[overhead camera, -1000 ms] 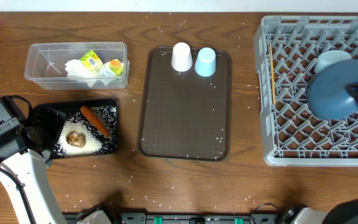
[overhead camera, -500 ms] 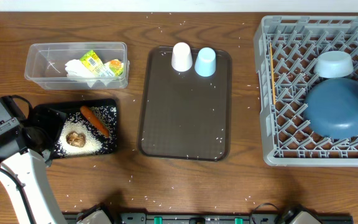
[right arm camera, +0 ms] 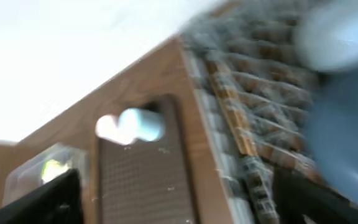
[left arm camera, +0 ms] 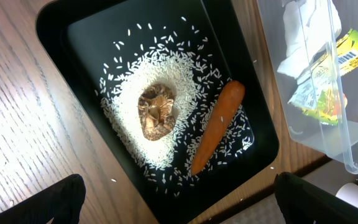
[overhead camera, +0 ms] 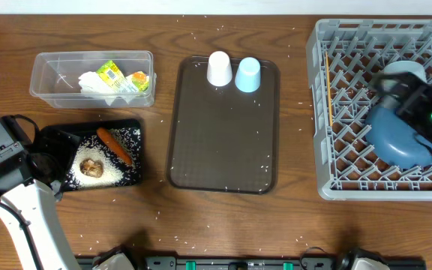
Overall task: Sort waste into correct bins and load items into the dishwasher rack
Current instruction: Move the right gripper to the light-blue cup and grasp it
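Note:
The dark-blue dish [overhead camera: 394, 141] lies in the grey rack [overhead camera: 351, 187], with the light-blue bowl [overhead camera: 405, 70] behind it and the chopsticks [overhead camera: 327, 90] along the rack's left side. My right gripper [overhead camera: 396, 94] hangs blurred above the dish, open and empty [right arm camera: 179, 205]. The white cup [overhead camera: 219, 68] and the light-blue cup [overhead camera: 247, 74] stand upside down on the brown tray. My left gripper [left arm camera: 179, 202] is open beside the black tray [left arm camera: 55, 37], which holds rice [left arm camera: 166, 68], the brown lump [left arm camera: 156, 111] and the carrot [left arm camera: 216, 127]. The clear tub [overhead camera: 51, 75] holds tissue [overhead camera: 92, 84] and the wrapper [overhead camera: 111, 73].
The dark-brown serving tray [overhead camera: 223, 150] lies mid-table between the bins and the rack. Loose rice grains are scattered over the wooden table [overhead camera: 156, 217]. The left arm's white link [overhead camera: 32, 225] fills the front left corner.
The dark-blue dish has gone from held above the rack to lying in it. My right arm let go, drew off right, then swung back over the dish. The left arm has not moved.

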Controlling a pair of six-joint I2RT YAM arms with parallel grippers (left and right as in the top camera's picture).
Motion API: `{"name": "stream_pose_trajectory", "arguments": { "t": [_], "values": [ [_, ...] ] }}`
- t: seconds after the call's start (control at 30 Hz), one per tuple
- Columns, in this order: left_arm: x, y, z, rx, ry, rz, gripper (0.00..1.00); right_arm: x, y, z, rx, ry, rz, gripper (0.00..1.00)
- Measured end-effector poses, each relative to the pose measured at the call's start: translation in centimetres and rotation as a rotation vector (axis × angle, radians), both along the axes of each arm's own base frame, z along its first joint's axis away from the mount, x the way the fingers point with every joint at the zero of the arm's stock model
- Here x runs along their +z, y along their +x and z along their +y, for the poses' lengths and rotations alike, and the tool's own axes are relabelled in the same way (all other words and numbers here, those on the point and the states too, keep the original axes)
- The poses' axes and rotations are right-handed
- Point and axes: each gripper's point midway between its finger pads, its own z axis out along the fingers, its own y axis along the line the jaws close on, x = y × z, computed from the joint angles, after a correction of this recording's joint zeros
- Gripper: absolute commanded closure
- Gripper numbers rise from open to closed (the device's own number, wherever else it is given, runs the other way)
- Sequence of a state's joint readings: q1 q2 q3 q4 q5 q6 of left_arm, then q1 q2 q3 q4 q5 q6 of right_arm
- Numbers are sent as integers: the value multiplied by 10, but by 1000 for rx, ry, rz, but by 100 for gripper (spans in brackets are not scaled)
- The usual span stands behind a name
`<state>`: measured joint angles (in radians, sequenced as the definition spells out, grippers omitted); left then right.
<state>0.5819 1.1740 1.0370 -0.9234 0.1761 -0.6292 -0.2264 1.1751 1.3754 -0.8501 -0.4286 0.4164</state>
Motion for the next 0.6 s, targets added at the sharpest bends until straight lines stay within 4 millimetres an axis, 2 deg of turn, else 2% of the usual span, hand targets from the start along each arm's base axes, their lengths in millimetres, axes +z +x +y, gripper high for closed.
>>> {"name": "stream_pose_trajectory", "arguments": {
  "t": [0.17,0.23,0.3,0.4,0.43,0.5,0.6],
  "values": [
    [0,0,0,0,0,0,2,21,25,78,218,-24,-133,1],
    [0,0,0,0,0,0,2,16,38,106,274,-42,-147,1],
    [0,0,0,0,0,0,2,1,55,132,310,-68,-139,1],
    [0,0,0,0,0,0,2,-42,83,168,358,-122,-82,1],
    [0,0,0,0,1,0,2,-66,93,179,370,-147,-34,1],
    [0,0,0,0,0,0,2,-107,108,191,388,-191,52,1],
    [0,0,0,0,0,0,2,-159,133,198,406,-258,158,1]
  ]
}}
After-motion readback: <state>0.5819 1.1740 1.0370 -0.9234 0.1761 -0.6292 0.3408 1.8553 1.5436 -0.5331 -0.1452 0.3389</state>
